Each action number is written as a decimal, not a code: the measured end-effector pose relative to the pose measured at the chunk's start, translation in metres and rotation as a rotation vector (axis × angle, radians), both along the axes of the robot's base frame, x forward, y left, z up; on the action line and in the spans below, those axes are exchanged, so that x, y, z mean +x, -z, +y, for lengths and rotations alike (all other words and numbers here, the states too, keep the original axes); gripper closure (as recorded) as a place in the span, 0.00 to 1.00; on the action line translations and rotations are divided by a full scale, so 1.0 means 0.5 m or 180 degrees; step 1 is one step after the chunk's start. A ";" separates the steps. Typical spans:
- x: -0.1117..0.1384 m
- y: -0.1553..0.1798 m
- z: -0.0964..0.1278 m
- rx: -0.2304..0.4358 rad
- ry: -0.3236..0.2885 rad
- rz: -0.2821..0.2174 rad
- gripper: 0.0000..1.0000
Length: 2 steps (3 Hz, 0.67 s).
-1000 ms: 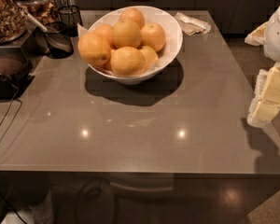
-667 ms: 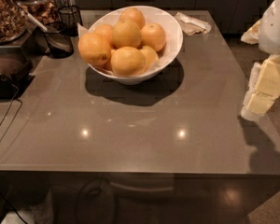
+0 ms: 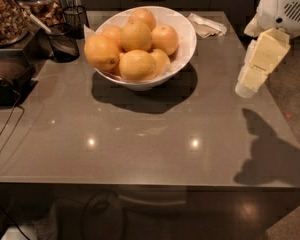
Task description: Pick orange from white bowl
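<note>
A wide glossy white bowl [image 3: 187, 44] stands at the back middle of the grey table. It holds several yellow-orange oranges piled up, the nearest one [image 3: 137, 65] at the front. My gripper [image 3: 249, 80], cream-coloured on a white arm, hangs over the table's right edge, well to the right of the bowl and above the tabletop. It holds nothing that I can see.
Black wire-mesh cups [image 3: 65, 41] stand left of the bowl. Containers of brown food [image 3: 7, 16] and a dark appliance [image 3: 5, 79] fill the left side. A crumpled wrapper [image 3: 206, 25] lies behind the bowl on the right. The gripper's shadow [image 3: 270, 149] falls on the table's front right.
The gripper has risen and moved slightly left and inward over the table's right edge. The bowl and oranges have not moved.
</note>
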<state>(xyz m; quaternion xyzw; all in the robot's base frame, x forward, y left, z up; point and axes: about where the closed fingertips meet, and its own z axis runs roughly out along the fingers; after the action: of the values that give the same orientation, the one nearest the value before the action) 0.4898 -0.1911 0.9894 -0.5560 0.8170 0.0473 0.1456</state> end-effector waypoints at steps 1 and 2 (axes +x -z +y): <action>0.053 -0.028 0.056 0.0010 -0.0216 -0.0115 0.00; 0.071 -0.036 0.066 0.0058 -0.0201 -0.0236 0.00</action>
<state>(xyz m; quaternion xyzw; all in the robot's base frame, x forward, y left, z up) 0.5251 -0.1580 1.0074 -0.5815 0.7926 0.0386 0.1793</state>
